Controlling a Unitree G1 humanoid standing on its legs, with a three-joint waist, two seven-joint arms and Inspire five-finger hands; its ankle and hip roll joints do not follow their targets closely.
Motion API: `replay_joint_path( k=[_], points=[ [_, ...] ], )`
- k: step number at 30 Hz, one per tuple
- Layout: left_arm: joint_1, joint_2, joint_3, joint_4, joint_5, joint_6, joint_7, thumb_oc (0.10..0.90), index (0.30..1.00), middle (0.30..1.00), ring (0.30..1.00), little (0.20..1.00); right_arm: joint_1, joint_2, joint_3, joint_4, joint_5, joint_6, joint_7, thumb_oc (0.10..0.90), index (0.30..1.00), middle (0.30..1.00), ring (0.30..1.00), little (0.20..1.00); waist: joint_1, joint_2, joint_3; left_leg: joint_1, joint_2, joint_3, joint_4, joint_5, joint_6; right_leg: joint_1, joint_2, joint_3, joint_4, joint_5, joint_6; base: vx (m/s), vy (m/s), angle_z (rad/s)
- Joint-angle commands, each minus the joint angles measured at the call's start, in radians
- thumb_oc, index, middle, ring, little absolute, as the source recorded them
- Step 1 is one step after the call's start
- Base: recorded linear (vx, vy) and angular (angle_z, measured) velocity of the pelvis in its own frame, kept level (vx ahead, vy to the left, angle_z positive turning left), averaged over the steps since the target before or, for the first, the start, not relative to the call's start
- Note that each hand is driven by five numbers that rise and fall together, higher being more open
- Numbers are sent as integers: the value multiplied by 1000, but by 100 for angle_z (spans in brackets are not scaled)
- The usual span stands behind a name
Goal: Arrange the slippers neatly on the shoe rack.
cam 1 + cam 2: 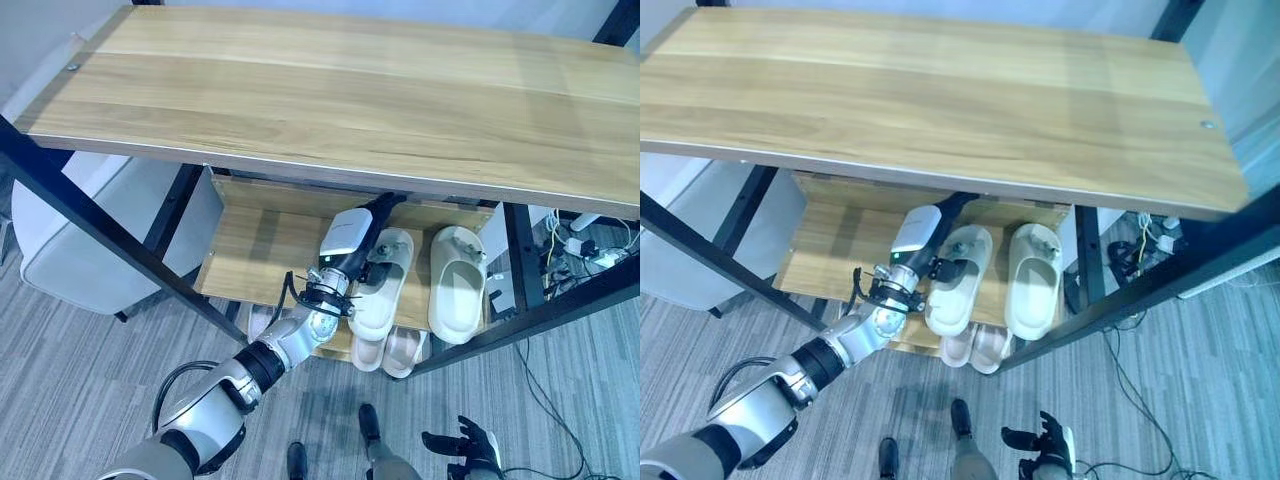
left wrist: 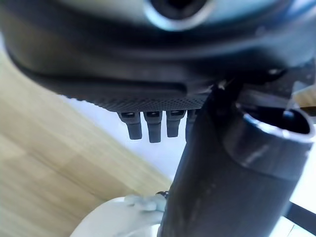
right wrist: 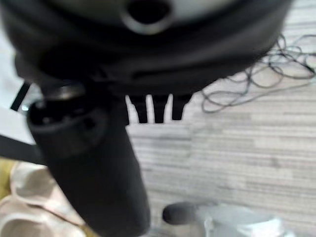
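Observation:
Two cream slippers lie side by side on the rack's middle shelf [image 1: 255, 250], the left slipper [image 1: 385, 295] next to the right one [image 1: 456, 285], toes pointing inward. My left hand [image 1: 378, 228] reaches in under the rack's top, open, with straight fingers [image 2: 148, 126] past the left slipper's [image 2: 116, 219] toe end and its thumb resting by the strap. A pinkish pair of slippers [image 1: 392, 350] sits on the lower shelf. My right hand [image 1: 466, 446] hangs low over the floor, open with fingers spread, holding nothing.
The wide wooden top board [image 1: 330, 100] overhangs the shelves but leaves the middle one's back part in view. Black frame posts [image 1: 110, 235] stand at both front corners. A pale grey seat [image 1: 85, 250] sits left of the rack. Cables [image 1: 585, 250] lie on the floor at the right.

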Motion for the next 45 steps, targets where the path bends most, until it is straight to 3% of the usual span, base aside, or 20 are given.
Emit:
replay_joint_path(
  k=[1,14,26,40,45],
  points=[
    [-77,-27,87,-60,28,-67,36,800,900,900,900,900,67,-35,-33,31,1,-13,2,800,900,900,900,900,35,8,-71,-56,3,-33,1,-1,-30,95,24,-53,10,-125,41,34,-1,1],
    [31,86,117,-154,12,-90,-49,800,900,900,900,900,100,-6,-53,32,-5,3,21,800,900,900,900,900,63,7,-100,-32,1,-45,1,-4,-32,129,20,-79,10,-131,42,10,0,6],
    [30,10,82,10,-8,-79,-51,800,900,900,900,900,116,-19,-53,37,-12,0,7,800,900,900,900,900,45,6,-100,-48,0,-42,1,1,-30,110,19,-75,9,-121,43,-4,-2,4],
    [-20,-9,78,11,-27,-78,-47,800,900,900,900,900,121,-31,-82,57,13,3,7,800,900,900,900,900,28,27,-91,-49,-5,-25,1,-1,-30,103,19,-57,10,-122,42,6,-2,-4],
    [-51,-50,67,37,-32,-72,-34,800,900,900,900,900,102,-41,-78,39,19,-3,-2,800,900,900,900,900,14,41,-72,-66,-4,-15,1,2,-30,82,19,-47,11,-116,43,0,0,0]
  ],
)
